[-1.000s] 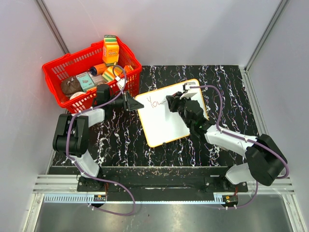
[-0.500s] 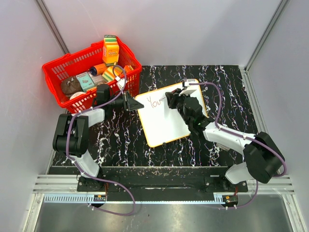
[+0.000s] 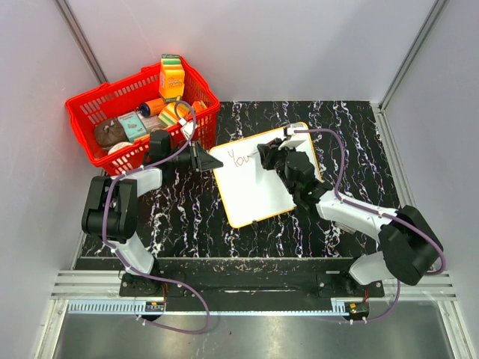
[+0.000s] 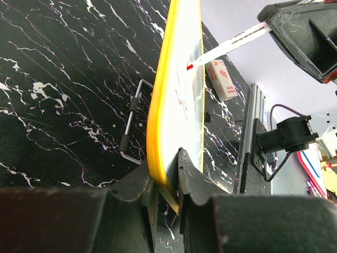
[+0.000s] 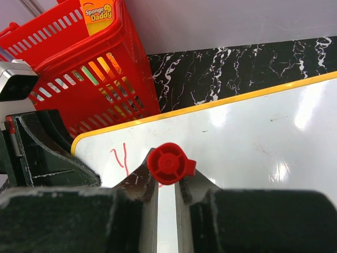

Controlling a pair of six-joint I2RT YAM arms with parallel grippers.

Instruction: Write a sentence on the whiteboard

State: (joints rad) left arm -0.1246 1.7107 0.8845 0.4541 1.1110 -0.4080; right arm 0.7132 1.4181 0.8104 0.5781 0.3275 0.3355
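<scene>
The whiteboard (image 3: 258, 196) lies at an angle on the black marbled table, white with an orange-yellow rim. My left gripper (image 3: 212, 161) is shut on its left corner; the left wrist view shows the yellow rim (image 4: 158, 126) pinched between the fingers of that gripper (image 4: 167, 171). The sentence (image 3: 241, 158) is red lettering reading "You" near that corner, and its first strokes (image 5: 121, 158) show in the right wrist view. My right gripper (image 3: 268, 155) is shut on a red-capped marker (image 5: 167, 163), whose white barrel (image 4: 231, 41) touches the board with its tip.
A red basket (image 3: 97, 105) full of groceries and sponges stands at the back left, close behind the left gripper; its mesh wall (image 5: 105, 74) shows in the right wrist view. A small white block (image 4: 221, 79) and a wire bracket (image 4: 131, 124) lie near the board.
My right gripper has shifted slightly toward the board's far edge with the marker. The left gripper and the whiteboard have not moved.
</scene>
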